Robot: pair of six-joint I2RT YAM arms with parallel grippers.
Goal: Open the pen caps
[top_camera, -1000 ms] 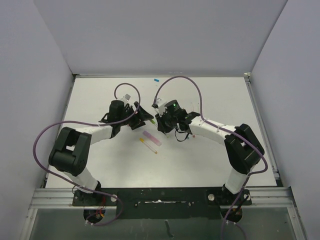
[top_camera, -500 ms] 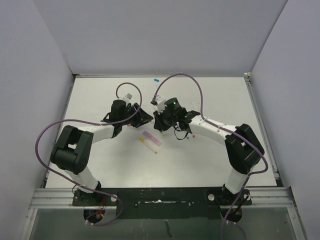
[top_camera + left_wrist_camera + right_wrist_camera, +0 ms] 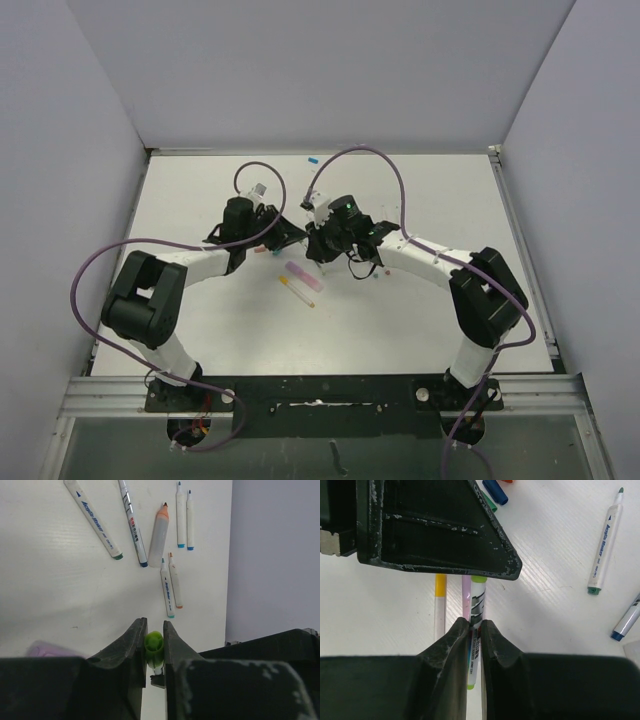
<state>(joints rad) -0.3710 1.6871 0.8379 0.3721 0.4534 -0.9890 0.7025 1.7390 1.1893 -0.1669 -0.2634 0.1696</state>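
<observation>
left jaws: clamped tight on the green cap
right jaws: pinched shut around the white pen barrel

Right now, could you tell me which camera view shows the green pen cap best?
The left wrist view: the green cap sits end-on, clamped in the left gripper. The right wrist view shows only a green sliver below that gripper. In the top view it cannot be made out.

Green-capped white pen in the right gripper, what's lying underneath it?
A lilac highlighter lies directly below, mostly covered by the green-capped white pen; a yellow-ended white pen lies beside it. Their far ends are hidden behind the left gripper.
</observation>
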